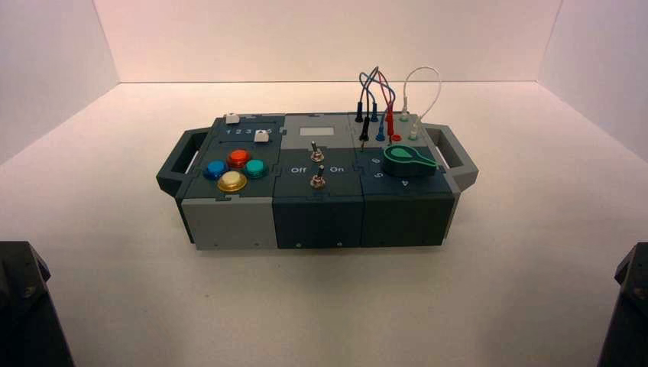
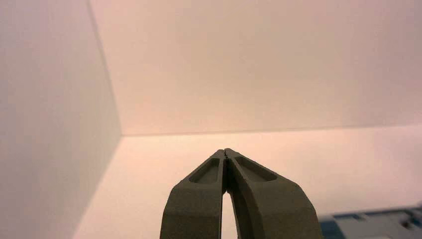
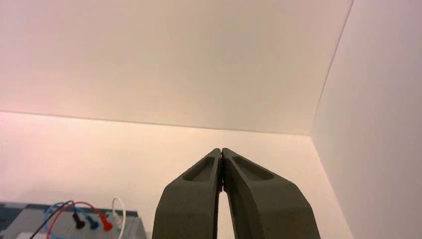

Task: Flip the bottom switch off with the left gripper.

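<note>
The box (image 1: 229, 222) stands mid-table. Two silver toggle switches sit on its dark middle panel between the words Off and On. The bottom switch (image 1: 318, 180) is the nearer one; the top switch (image 1: 313, 151) is behind it. My left gripper (image 2: 225, 151) is shut and empty, parked at the near left, far from the box; only the arm's black base (image 1: 27, 306) shows in the high view. My right gripper (image 3: 221, 150) is shut and empty, parked at the near right (image 1: 626, 306).
The box's left panel bears red (image 1: 238, 157), blue (image 1: 215, 168), green (image 1: 255, 167) and yellow (image 1: 232, 181) buttons and two white sliders. Its right panel bears a green knob (image 1: 408, 160) and plugged wires (image 1: 378, 99). White walls enclose the table.
</note>
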